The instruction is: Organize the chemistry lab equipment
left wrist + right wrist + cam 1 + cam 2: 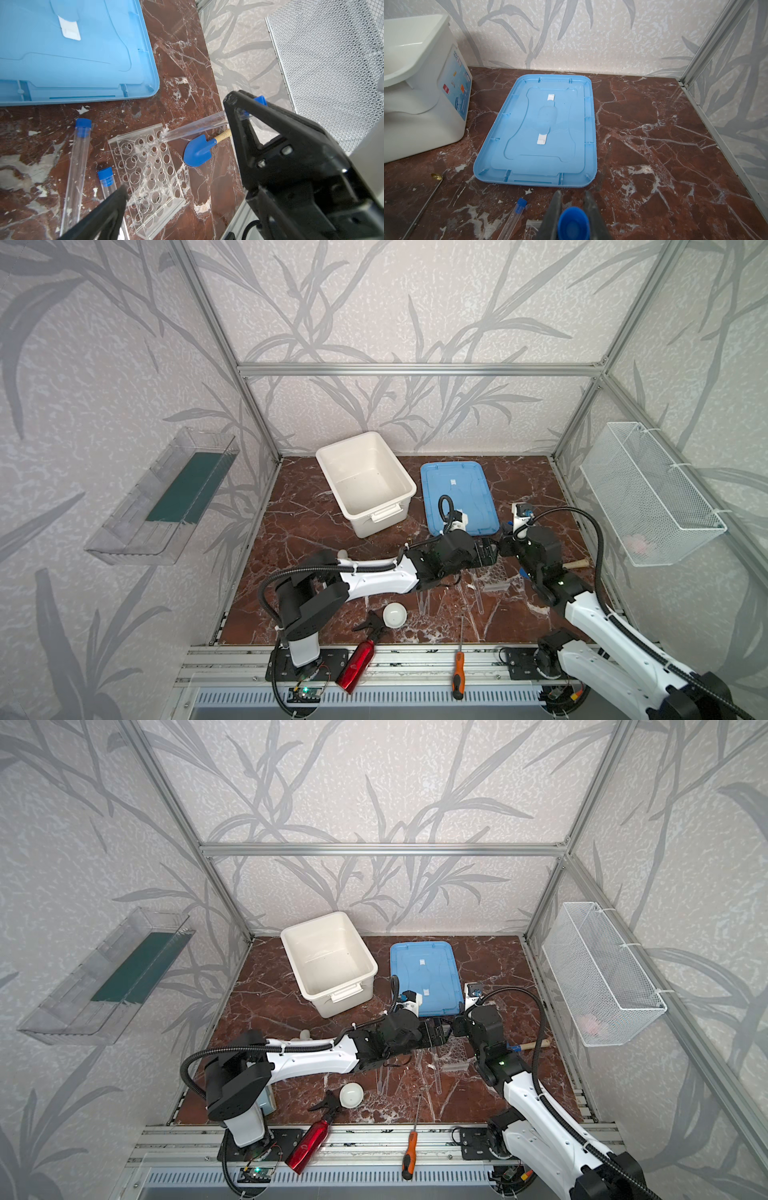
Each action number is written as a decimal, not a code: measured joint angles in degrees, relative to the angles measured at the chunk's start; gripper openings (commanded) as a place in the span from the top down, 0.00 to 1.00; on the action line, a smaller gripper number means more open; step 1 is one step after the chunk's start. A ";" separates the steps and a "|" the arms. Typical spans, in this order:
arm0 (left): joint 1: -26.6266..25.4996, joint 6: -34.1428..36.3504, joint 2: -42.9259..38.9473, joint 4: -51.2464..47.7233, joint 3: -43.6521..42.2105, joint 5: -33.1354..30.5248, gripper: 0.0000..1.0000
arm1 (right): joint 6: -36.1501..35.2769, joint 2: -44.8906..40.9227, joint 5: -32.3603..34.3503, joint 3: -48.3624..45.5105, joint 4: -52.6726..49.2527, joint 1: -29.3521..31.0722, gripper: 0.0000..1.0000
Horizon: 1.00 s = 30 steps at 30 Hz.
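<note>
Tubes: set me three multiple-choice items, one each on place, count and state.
1. Where is the lower end of the held tube? A at the rack B in the bin C on the lid
2. How many blue-capped tubes show? A one B three C five
3. The right claw is: A open, empty B shut on a tube cap C shut on a screwdriver
1 A: its tip meets the rack. 2 B: two lie by the rack, one is held. 3 B: its fingers pinch the blue cap in the right wrist view.
</note>
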 measured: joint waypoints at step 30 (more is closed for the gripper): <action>-0.70 10.27 -6.95 -19.23 -1.51 -9.73 0.18 | 4.98 -3.63 0.02 2.97 -8.17 0.00 0.01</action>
